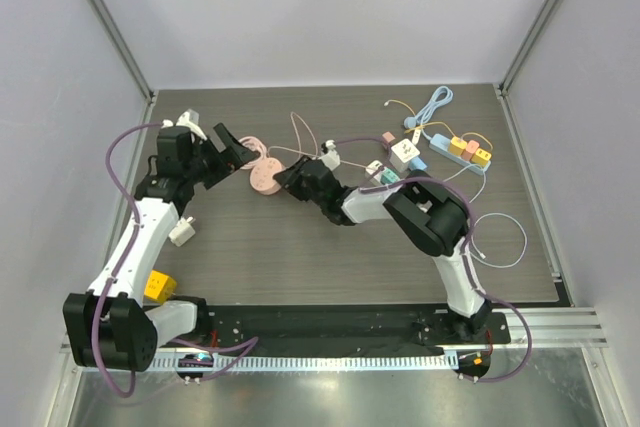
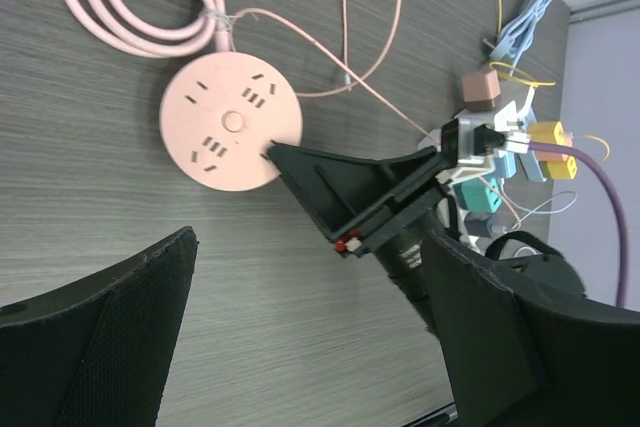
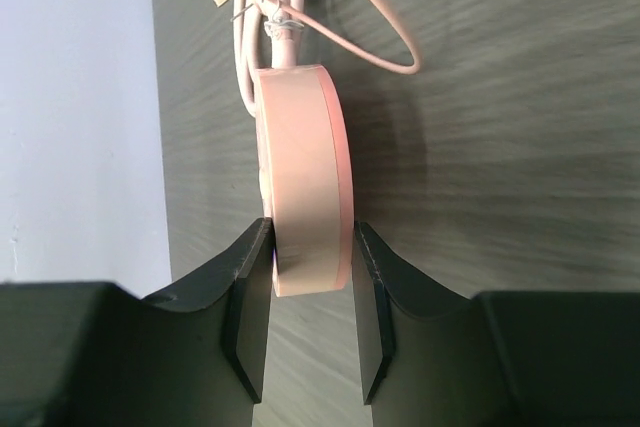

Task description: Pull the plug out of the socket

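— Where is the round pink plastic socket disc [image 1: 265, 178]?
— Held just above the dark wood-grain table [image 1: 330, 257], left of centre, with its coiled pink cord [image 2: 130, 32] just behind it.
— And the right gripper [image 3: 311, 237]?
— Clamped on the disc's near edge, with a finger pressed against either side.
— The left gripper [image 1: 238, 152]?
— Spread wide and holding nothing, just beside the disc on its left and not touching it.

Top view looks down over the whole table [image 1: 300, 257]; both wrist views sit close, sharing the pink socket [image 2: 230, 125].
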Available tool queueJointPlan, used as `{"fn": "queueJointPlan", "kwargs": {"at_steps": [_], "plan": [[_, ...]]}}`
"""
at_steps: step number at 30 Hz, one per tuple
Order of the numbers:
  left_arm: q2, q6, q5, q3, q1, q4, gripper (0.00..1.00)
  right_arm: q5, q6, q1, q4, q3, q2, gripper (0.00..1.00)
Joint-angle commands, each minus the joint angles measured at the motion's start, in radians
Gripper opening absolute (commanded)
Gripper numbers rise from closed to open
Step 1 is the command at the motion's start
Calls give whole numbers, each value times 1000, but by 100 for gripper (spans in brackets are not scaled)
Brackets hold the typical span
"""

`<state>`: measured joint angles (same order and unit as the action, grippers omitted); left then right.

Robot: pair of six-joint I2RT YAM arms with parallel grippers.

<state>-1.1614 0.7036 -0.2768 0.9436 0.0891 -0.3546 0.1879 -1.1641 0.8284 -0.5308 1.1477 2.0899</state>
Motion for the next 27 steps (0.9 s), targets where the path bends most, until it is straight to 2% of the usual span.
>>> {"fn": "queueJointPlan", "kwargs": {"at_steps": [1, 5, 9, 18, 22, 25, 27], "plan": [[37, 13, -2, -8, -25, 71, 93, 133, -17, 44, -93, 112, 56, 1], [34, 7, -21, 0, -46, 65, 93, 222, -23, 69, -155, 129, 78, 1], [34, -4, -35, 17, -63, 49, 93, 168, 1, 69, -83, 74, 18, 1], [-9, 43, -157, -3, -68, 112, 93, 163, 102, 75, -129, -440, -324, 1], [-23, 59, -189, -16, -68, 144, 92, 142, 155, 115, -126, -555, -428, 1], [-58, 51, -268, -2, -62, 169, 84, 176, 185, 176, -92, -626, -502, 1], [-93, 39, -353, 30, -37, 169, 76, 197, 146, 187, -86, -696, -559, 1]]}}
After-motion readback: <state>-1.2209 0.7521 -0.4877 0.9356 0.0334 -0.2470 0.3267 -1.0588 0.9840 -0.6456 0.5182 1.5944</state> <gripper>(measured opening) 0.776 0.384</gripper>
